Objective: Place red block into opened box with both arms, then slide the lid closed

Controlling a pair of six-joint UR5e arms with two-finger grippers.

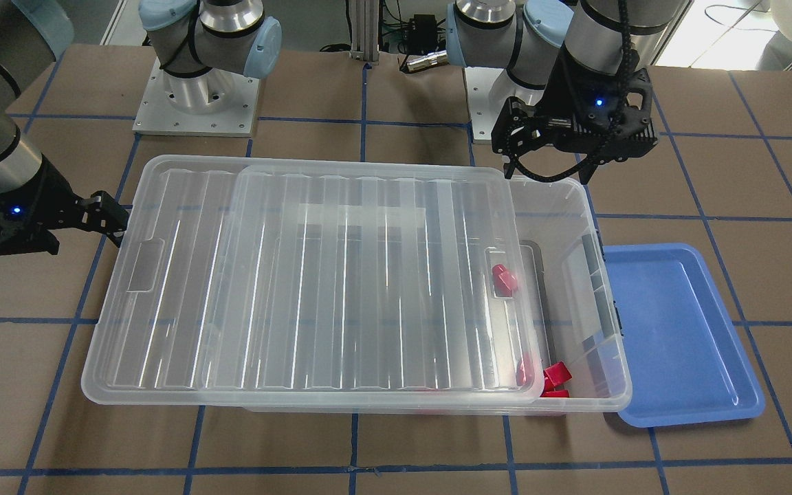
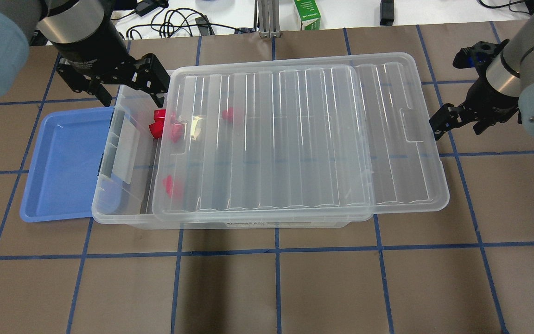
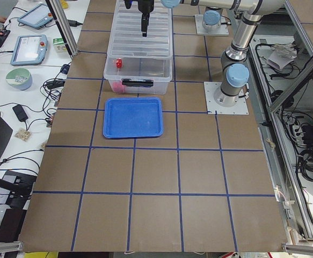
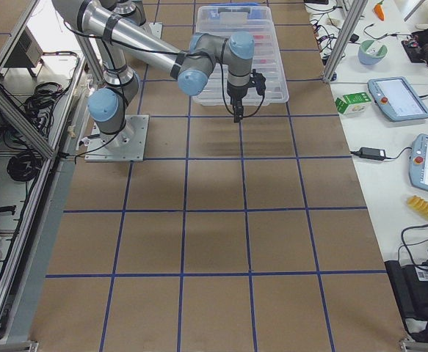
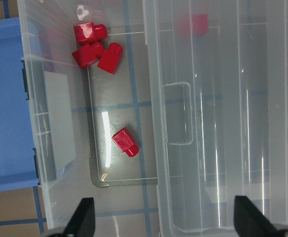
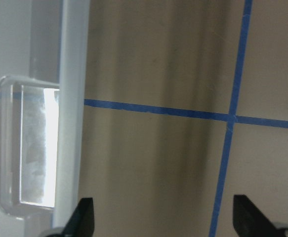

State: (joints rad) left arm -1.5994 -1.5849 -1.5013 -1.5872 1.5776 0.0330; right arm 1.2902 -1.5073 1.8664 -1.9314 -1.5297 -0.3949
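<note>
The clear box [image 2: 102, 195] lies across the table with several red blocks inside. Three red blocks [image 5: 92, 47] cluster at the uncovered end and one red block [image 5: 125, 142] lies alone on the floor. The ribbed lid [image 2: 295, 139] covers most of the box and overhangs its right end. A strip by the grey latch stays uncovered. My left gripper [image 2: 133, 95] hangs open and empty above that uncovered end, its fingers straddling the lid's edge [image 5: 156, 123]. Just outside the lid's overhanging short end stands my right gripper [image 2: 459, 123], open, one finger close to the rim [image 6: 72, 123].
An empty blue tray [image 2: 63, 162] sits against the box's latch end. Both arm bases [image 1: 196, 96] stand behind the box on the brown, blue-taped table. Tablets, cables and a bowl lie on desks past the table's far edge.
</note>
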